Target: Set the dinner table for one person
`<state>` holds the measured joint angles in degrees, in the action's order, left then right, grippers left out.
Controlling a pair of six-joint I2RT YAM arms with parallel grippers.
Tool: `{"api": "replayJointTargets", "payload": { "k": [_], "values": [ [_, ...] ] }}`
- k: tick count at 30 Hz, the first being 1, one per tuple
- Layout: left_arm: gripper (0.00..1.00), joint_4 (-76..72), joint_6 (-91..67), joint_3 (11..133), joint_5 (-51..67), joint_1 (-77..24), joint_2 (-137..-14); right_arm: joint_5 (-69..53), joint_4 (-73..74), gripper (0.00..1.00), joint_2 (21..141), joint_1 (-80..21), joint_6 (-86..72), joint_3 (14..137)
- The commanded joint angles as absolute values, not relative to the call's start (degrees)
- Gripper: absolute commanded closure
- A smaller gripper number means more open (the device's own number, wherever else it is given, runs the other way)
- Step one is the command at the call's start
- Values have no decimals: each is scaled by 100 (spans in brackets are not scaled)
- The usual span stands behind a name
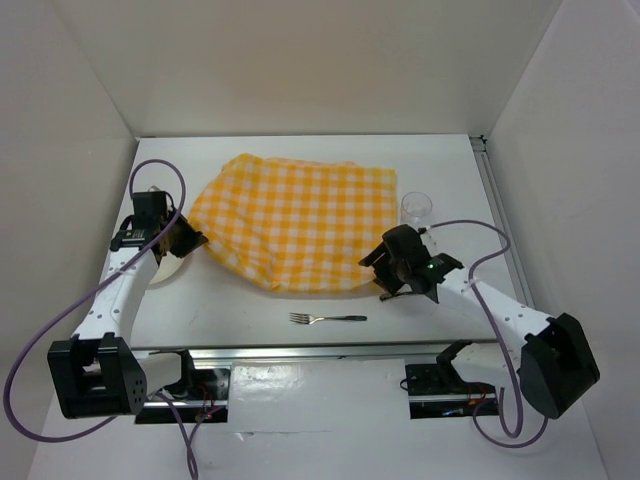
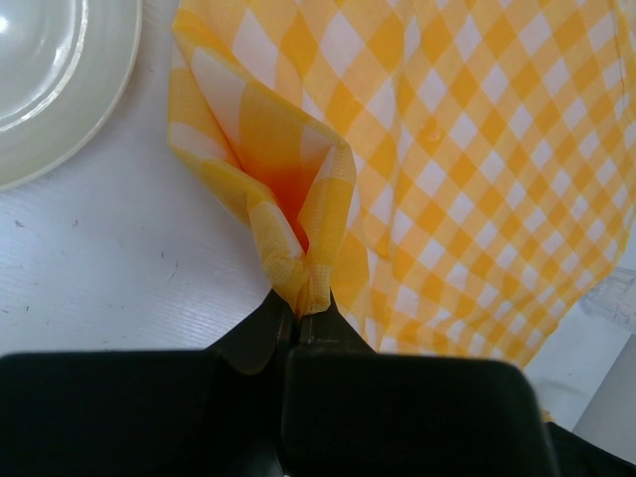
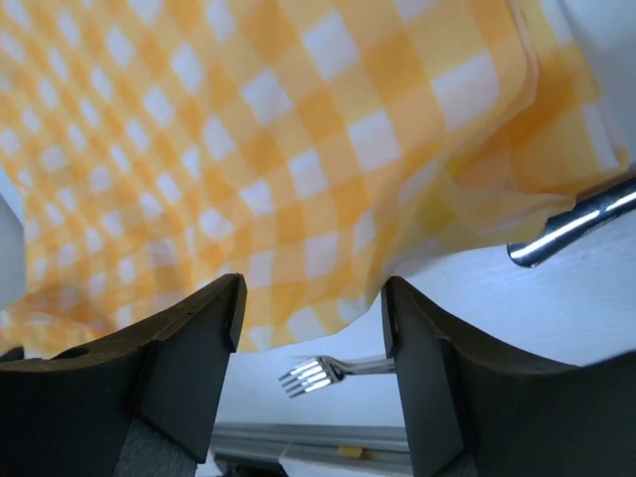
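Note:
The white dinner table carries a rumpled yellow-and-white checked cloth at its middle. My left gripper is shut on the cloth's left corner; in the left wrist view the pinched fold rises from between my closed fingers. My right gripper is open at the cloth's near right edge. In the right wrist view the cloth's edge hangs between and just beyond my fingertips, not gripped. A silver fork lies on the table near the front and also shows in the right wrist view.
A pale plate lies under my left arm, also visible in the left wrist view. A clear glass stands right of the cloth. A second silver utensil handle pokes out by the cloth's edge. A metal rail runs along the front.

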<state>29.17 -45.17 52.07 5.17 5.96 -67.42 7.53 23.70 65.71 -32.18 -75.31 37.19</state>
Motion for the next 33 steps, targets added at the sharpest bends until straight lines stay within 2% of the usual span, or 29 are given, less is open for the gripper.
{"api": "replayJointTargets", "payload": {
  "k": [1, 3, 10, 15, 17, 19, 23, 25, 26, 29, 32, 33],
  "values": [
    [100, 2812, -4447, 5221, 492, 589, -6741, 1834, 3293, 31, 6197, -3182, -7110, 4262],
    [100, 2812, -4500, 5221, 492, 589, -6741, 1837, 3445, 26, 6118, -3182, -7110, 4315],
    [100, 2812, -4500, 5221, 439, 589, -6688, 705, 3358, 22, 5740, -3182, -7707, 3501],
    [100, 2865, -4500, 5273, 439, 589, -6688, 509, 3603, 33, 4677, -3182, -8306, 2857],
    [100, 2865, -4500, 5273, 439, 589, -6688, 562, 3883, 35, 4274, -3182, -8429, 2777],
    [100, 2865, -4500, 5273, 439, 589, -6688, 702, 4007, 42, 4105, -3182, -8429, 2716],
    [100, 2865, -4500, 5273, 501, 589, -6688, 519, 3632, 55, 4253, -3182, -8262, 2602],
    [100, 2865, -4500, 5273, 501, 589, -6688, 344, 3420, 64, 4648, -3182, -8210, 2602],
    [100, 2865, -4500, 5326, 501, 589, -6688, 343, 3228, 73, 4797, -3182, -8209, 2602],
    [100, 2865, -4500, 5379, 501, 589, -6688, 290, 2954, 80, 5299, -3182, -8156, 2663],
    [100, 2918, -4500, 5379, 439, 589, -6688, 290, 2192, 79, 5572, -3182, -8016, 2611],
    [100, 2918, -4500, 5379, 439, 589, -6688, 290, 2006, 65, 5711, -3182, -7937, 2610]
  ]
}}
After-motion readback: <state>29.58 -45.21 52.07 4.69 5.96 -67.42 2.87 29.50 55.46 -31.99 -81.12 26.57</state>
